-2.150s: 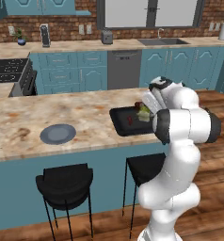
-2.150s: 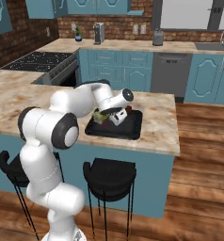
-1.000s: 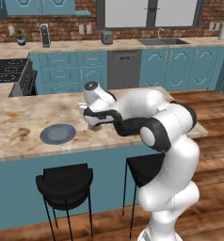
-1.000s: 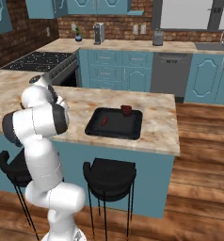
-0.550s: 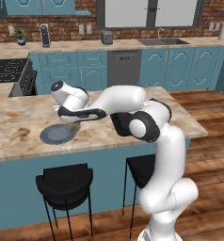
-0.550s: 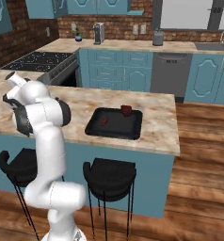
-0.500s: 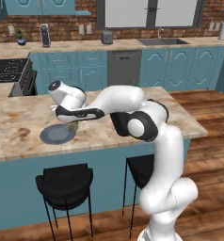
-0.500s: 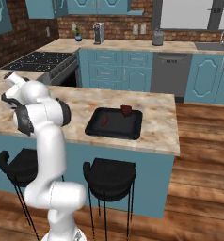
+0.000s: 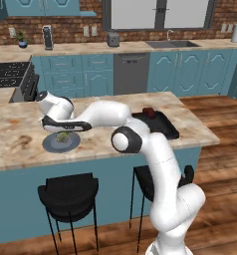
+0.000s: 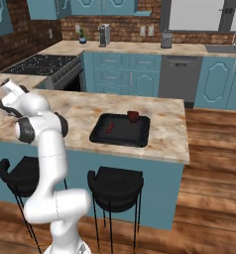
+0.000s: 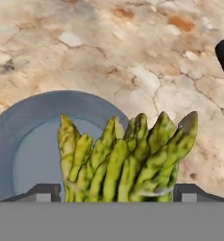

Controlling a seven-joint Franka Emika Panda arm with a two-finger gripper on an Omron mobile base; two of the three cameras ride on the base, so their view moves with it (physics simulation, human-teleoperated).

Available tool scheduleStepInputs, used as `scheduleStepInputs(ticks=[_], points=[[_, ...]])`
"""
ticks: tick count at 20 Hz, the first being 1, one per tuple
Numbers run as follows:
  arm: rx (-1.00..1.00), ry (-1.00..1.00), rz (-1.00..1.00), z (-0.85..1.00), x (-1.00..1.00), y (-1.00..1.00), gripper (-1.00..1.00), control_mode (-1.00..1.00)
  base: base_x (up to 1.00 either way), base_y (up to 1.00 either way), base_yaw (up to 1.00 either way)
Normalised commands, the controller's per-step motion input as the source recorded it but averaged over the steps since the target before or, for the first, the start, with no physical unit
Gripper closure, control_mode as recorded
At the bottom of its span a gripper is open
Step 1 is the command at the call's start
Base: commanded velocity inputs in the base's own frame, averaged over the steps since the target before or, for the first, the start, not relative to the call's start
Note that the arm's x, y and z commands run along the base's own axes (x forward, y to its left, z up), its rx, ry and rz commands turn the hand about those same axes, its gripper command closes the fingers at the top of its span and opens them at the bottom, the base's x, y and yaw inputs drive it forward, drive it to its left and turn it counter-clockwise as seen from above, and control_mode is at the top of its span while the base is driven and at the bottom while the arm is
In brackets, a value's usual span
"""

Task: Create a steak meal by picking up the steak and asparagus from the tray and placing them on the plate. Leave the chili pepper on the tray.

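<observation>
Left base view: the arm reaches far across the marble counter point(image 9: 21, 142), its gripper point(image 9: 63, 133) poised directly over the plate point(image 9: 48, 145), with the asparagus point(image 9: 63, 136) a small green bundle just beneath the hand, at or just above the plate's surface. Behind the elbow, the steak point(image 9: 149, 111) sits at the far end of the tray point(image 9: 169, 130).

Right base view: the tray point(image 10: 121, 130) lies well apart from the hand, carrying 2 items: the steak point(image 10: 133, 115) near its back edge and the chili pepper point(image 10: 109, 129) nearer the middle.

Hand view: the asparagus point(image 11: 128, 160) stands between the 2 finger tips point(image 11: 44, 192), which press its flanks; the jaws are closed only as far as the bundle allows and have hold of it. The plate point(image 11: 24, 136) spreads below and to one side, so the stalks hang over its edge region, partly over bare counter point(image 11: 132, 47).

By the look of it, the asparagus delivery is in its last stage, roughly the halfway mark of the meal. The next move calls for lowering gently, centring the bundle, and parting the fingers, then returning for the steak while leaving the chili alone.
</observation>
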Motion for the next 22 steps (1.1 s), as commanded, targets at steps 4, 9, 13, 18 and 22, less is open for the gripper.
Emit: scheduleStepInputs(ticks=[4, 9, 13, 18, 22], points=[[-0.04, 0.01, 0.13, -0.54, 0.14, 0.14, 1.00, -1.00, 0.00, 0.00, 0.00], [-0.01, 0.00, 0.12, -0.38, 0.05, 0.00, 1.00, -1.00, 0.00, 0.00, 0.00], [0.00, 0.00, 0.09, -0.24, 0.13, -0.06, -1.00, -1.00, 0.00, 0.00, 0.00], [0.00, 0.00, 0.08, -0.06, 0.01, -0.15, -1.00, -1.00, 0.00, 0.00, 0.00], [0.00, 0.00, 0.06, 0.00, -0.25, -0.33, -1.00, -1.00, 0.00, 0.00, 0.00]])
